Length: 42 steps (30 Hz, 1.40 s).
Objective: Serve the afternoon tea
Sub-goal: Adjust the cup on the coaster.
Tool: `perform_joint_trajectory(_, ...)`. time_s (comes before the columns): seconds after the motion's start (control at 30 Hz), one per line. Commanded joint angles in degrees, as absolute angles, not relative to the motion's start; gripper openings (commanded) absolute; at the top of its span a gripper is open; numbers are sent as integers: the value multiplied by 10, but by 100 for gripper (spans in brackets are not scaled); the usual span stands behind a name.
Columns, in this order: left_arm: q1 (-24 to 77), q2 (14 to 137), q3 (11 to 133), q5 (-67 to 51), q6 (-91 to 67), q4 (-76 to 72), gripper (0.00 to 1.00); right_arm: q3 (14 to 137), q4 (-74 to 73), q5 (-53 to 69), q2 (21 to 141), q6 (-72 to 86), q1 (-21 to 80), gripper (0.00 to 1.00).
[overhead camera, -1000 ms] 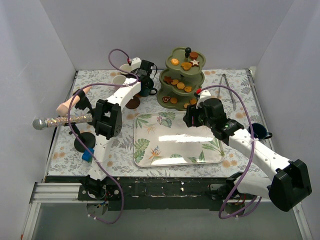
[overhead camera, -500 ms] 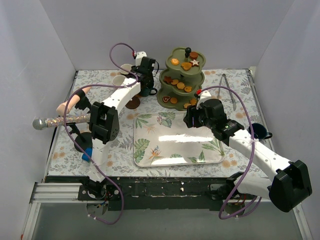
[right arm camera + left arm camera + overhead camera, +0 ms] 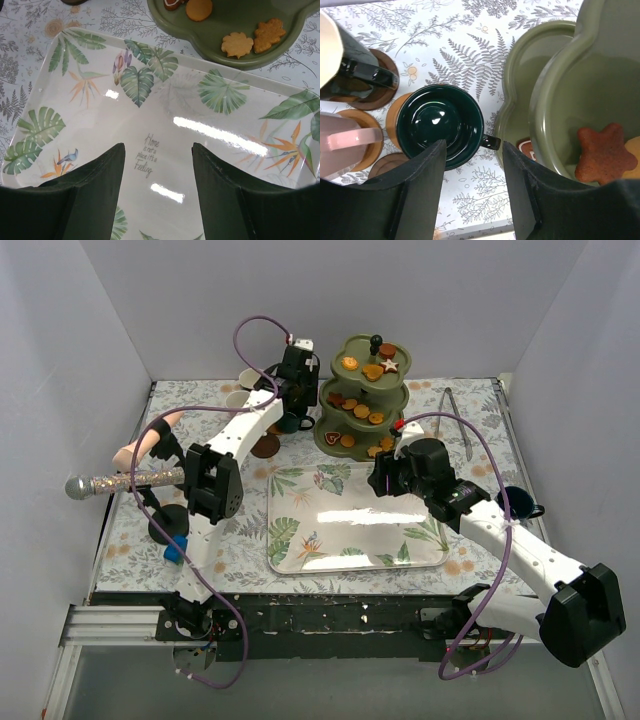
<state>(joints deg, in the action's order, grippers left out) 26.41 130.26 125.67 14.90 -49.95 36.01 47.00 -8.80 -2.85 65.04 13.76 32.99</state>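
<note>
Green mug (image 3: 440, 125) upright, handle pointing at the stand (image 3: 520, 75); left pincer (image 3: 472, 165) half-open above it, empty

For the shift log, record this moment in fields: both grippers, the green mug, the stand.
left gripper: open, holding nothing, over the green mug
right gripper: open, holding nothing, over the leaf-print tray
green mug: upright, empty, on a brown coaster, beside the stand
stand: a star biscuit lies on one tier
</note>
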Motion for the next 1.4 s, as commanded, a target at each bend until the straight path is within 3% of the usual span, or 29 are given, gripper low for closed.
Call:
perform_joint_trajectory(0.0, 263, 1324, 1266, 110, -463, 371, 48, 472, -86, -35, 636, 143, 327, 64)
perform_joint_trajectory(0.4, 258, 1352, 1260, 129, -450, 355, 45, 473, -85, -30, 645, 149, 326, 64)
perform_joint_trajectory(0.93, 251, 1349, 1235, 156, -432, 349, 30, 476, -85, -29, 655, 150, 326, 63)
perform_joint_trajectory(1.37, 252, 1339, 1220, 192, -440, 317, 10, 477, -85, -30, 658, 153, 326, 63)
